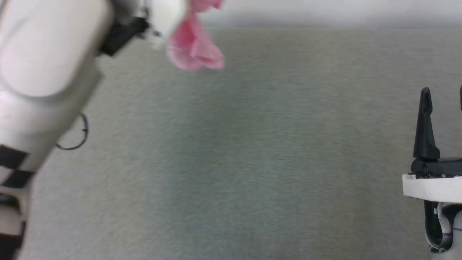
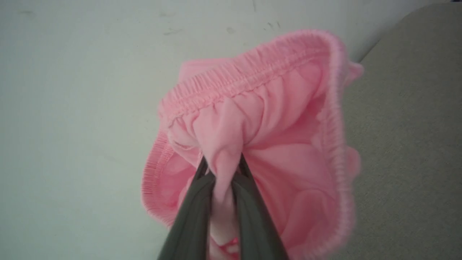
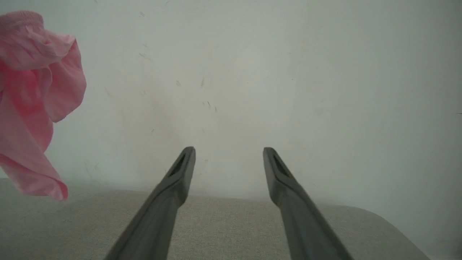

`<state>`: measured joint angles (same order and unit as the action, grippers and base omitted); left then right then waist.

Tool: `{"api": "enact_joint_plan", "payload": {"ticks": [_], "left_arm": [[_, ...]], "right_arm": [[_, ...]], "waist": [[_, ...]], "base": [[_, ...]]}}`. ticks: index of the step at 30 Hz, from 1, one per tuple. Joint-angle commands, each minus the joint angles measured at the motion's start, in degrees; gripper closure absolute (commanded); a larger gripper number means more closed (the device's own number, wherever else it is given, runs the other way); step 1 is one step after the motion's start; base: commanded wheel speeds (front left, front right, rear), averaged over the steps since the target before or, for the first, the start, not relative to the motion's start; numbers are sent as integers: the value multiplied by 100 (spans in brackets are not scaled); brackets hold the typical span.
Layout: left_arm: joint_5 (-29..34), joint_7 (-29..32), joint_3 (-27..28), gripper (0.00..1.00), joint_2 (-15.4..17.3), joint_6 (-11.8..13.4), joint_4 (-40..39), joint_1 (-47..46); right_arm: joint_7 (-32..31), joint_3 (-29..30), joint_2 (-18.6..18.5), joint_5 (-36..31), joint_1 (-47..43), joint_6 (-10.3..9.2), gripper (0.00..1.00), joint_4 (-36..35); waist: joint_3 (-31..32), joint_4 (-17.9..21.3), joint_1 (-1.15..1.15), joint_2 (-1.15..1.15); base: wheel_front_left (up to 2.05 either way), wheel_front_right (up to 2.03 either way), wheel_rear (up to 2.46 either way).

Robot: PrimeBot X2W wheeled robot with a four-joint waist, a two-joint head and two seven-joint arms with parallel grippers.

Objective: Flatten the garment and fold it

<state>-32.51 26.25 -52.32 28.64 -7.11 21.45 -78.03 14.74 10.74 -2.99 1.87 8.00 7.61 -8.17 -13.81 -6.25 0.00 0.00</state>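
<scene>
The light pink garment hangs in the air over the far left of the grey surface, bunched and drooping. In the left wrist view my left gripper is shut on a pinch of the garment just below its gathered elastic waistband, and the cloth billows around the fingers. In the head view the left gripper itself is out of sight past the top edge. My right gripper stands open and holds nothing; it is at the right edge of the head view, well above the surface. The garment hangs at the right wrist view's left edge.
A grey fabric-covered surface spreads across the head view, ending at a pale wall at the back. My left forearm fills the upper left corner. A thin dark cable loop lies beside it.
</scene>
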Motion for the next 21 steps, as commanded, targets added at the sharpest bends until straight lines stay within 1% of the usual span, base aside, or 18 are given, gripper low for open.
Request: {"api": "enact_joint_plan", "payload": {"ticks": [1,4,7,12,15,18,21], "left_arm": [[-106,-95,-118,100,-157,-37,16,-67],[-326,-302,-400,100,-480,-37,90,-92],[-455,-507,-781,100,-749,-37,199,-32],[-811,-790,-1608,100,-1107,-37,523,409],[-888,-871,-1970,100,-1264,-37,810,779],[-807,-811,-2087,100,-1407,-37,967,1242],[-436,-372,-2099,100,-1537,-37,833,1897]], "right_arm": [[26,9,11,57,-52,-12,0,29],[26,11,11,143,-57,-12,0,64],[26,38,11,217,-37,-12,0,83],[26,46,11,319,5,-12,0,106],[26,40,11,368,34,-12,0,122],[26,53,11,393,51,-12,0,134],[26,71,11,393,60,-12,0,156]], "waist": [[86,823,0,0],[35,1197,0,0],[-55,1457,0,0],[-176,1721,0,0],[-229,1811,0,0],[-265,1847,0,0],[-283,1846,0,0]], "base": [[0,0,0],[0,0,0],[0,0,0],[0,0,0],[0,0,0],[0,0,0],[0,0,0]]}}
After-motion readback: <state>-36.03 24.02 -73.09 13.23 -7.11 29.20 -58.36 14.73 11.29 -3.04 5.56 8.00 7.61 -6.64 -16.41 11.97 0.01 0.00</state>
